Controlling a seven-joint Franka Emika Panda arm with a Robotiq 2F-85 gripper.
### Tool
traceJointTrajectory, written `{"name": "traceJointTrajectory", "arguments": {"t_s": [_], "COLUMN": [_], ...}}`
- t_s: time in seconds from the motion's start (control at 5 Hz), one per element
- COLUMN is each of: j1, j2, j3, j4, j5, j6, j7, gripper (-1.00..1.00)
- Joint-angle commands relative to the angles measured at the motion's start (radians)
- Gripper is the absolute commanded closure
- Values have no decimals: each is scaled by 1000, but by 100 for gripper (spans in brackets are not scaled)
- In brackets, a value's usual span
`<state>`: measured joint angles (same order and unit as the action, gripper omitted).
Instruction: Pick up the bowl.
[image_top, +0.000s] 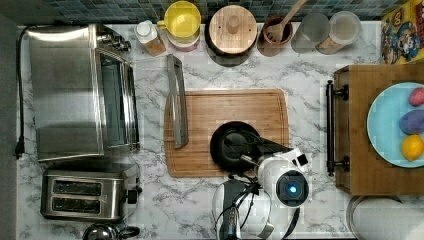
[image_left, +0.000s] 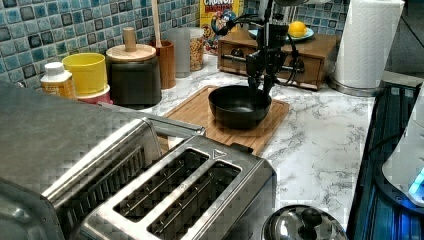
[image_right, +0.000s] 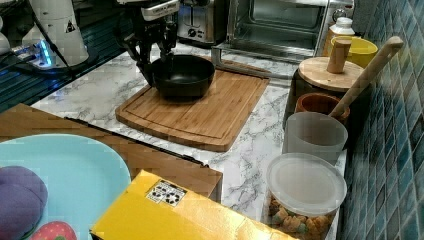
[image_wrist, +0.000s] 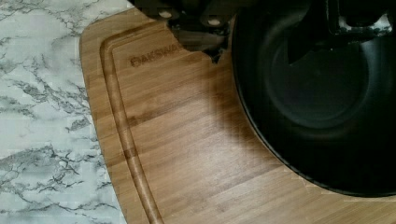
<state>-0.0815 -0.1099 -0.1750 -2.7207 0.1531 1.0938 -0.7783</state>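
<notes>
Gripper (image_right: 156, 62) open, straddling the bowl (image_right: 183, 75) rim at 4 o'clock in the top view; close squarely, lift level.

My arm (image_top: 280, 182) is glossy white, with a round cap glowing blue at lower right of the top view. Black cables loop beside it. My gripper (image_right: 156, 56) is black, its housing white-labelled.

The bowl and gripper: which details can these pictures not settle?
- Top view: the arm covers the bowl's near rim.
- Left view: whether the gripper pinches the rim; dark fingers merge with the bowl.
- Wrist view: the picture's edge cuts off the bowl.
- Right view: the bowl's underside rests hidden on the board.
</notes>
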Motion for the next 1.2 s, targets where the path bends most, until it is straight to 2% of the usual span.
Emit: {"name": "traceJointTrajectory", "arguments": {"t_s": [0.2,0.4,0.6,0.8,1.0,1.2], "j1": [1,1,5,-19,-55,-42], "j2": [55,60,-1,-63,-49,-58], "j3": [17,29,33,73,129,134], "j4": [73,87,125,208,333,438], "j5": [-33,-41,6,28,-84,-127], "j6": [17,9,-29,-20,-94,-180], "j7": [115,141,150,243,389,420], "gripper": [100,100,100,100,100,100]}}
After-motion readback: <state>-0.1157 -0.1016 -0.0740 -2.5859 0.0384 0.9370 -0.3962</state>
